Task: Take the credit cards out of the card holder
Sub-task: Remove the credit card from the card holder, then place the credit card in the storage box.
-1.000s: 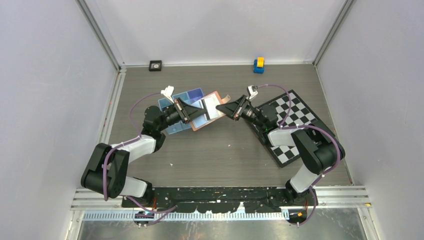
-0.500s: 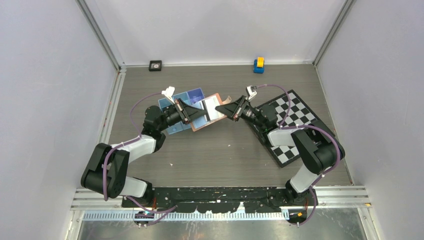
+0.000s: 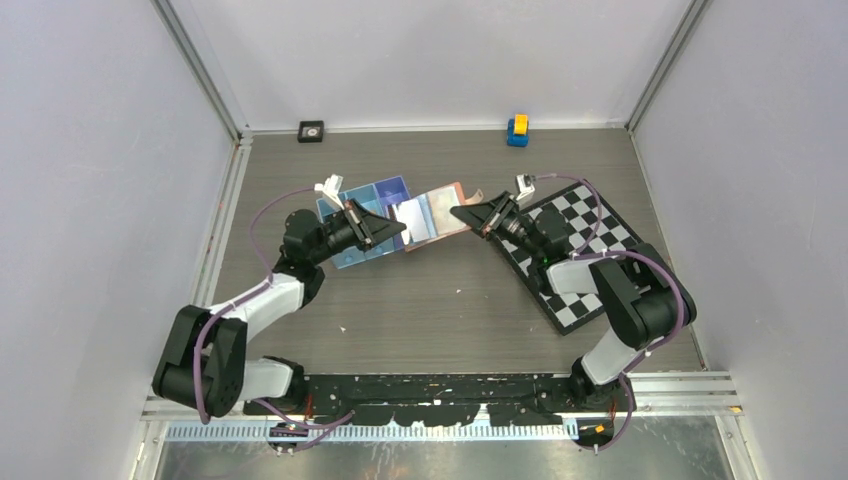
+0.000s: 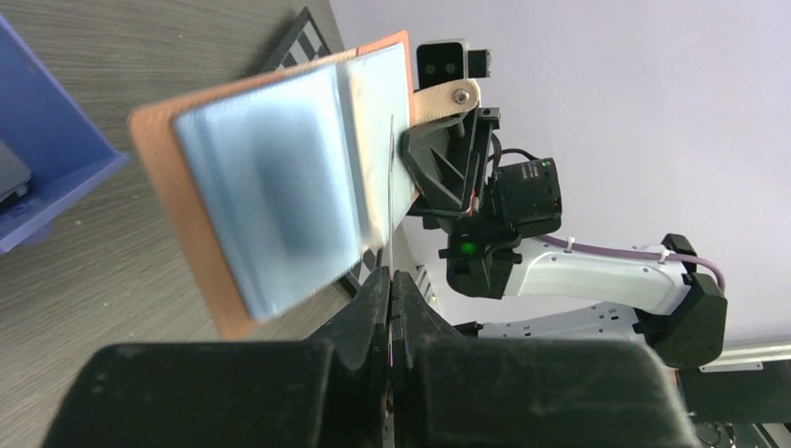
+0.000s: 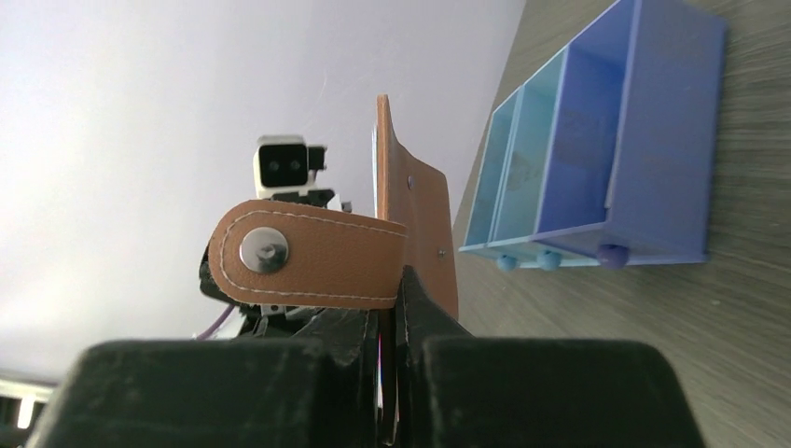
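The grey worktop (image 3: 420, 300) carries a checkered board (image 3: 590, 225) on the right and a blue tray (image 3: 375, 190) further left. Just right of the tray, the open card holder (image 3: 430, 214) hangs tilted above the worktop, pale pockets showing. The right tool (image 3: 460, 212) pinches its right edge. The left tool (image 3: 400, 226) is pressed together at its left edge, gripping a thin card.

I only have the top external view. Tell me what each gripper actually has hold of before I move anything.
Observer: In the left wrist view, the left gripper is shut on a thin card, and the card holder's open pockets face that camera.
Operator: Now report the right one.
Observer: In the right wrist view, the right gripper pinches the card holder's edge, right beside the unfastened snap strap.
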{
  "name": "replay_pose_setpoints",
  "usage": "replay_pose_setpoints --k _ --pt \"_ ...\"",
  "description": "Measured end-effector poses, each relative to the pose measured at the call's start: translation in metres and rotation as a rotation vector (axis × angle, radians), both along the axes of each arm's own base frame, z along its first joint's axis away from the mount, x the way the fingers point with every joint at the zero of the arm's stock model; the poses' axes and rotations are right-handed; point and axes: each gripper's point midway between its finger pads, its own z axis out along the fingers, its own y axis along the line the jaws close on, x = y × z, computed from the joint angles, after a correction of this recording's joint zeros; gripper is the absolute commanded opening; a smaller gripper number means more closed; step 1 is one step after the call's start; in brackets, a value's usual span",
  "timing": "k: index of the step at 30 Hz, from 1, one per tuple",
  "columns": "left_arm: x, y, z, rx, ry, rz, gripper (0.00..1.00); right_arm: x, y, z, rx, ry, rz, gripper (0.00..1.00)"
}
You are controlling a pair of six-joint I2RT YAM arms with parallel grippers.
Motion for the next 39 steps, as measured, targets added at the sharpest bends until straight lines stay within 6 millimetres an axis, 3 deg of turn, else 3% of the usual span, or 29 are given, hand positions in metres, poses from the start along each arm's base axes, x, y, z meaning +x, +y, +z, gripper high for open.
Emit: replay_pose_setpoints --k 10,19,22,30,33,36,37,39 --pt "0.014 0.023 -0.031 0.150 0.039 0.124 0.00 0.015 -0.034 -0.007 -0.073 0.007 -0.138 0.01" --pt "0.047 0.036 -0.039 0.265 0.037 0.248 0.00 0.004 -0.063 0.027 -0.210 -0.088 -0.293 0.01" --pt "0.062 0.039 -0.052 0.286 0.075 0.284 0.00 0.000 -0.077 0.035 -0.236 -0.117 -0.364 0.01" --pt "0.097 0.040 -0.098 0.314 0.219 0.308 0.00 0.001 -0.087 0.010 -0.299 -0.057 -0.408 0.00" --pt "0.109 0.036 -0.103 0.316 0.236 0.297 0.00 0.002 -0.086 0.007 -0.304 -0.047 -0.406 0.01" --pt "0.119 0.031 -0.102 0.310 0.236 0.280 0.12 0.002 -0.086 0.006 -0.305 -0.045 -0.405 0.01" --pt "0.122 0.030 -0.102 0.307 0.235 0.275 0.24 0.002 -0.086 0.006 -0.305 -0.045 -0.404 0.01" --pt "0.124 0.027 -0.101 0.299 0.239 0.264 0.38 0.002 -0.086 0.006 -0.305 -0.045 -0.404 0.00"
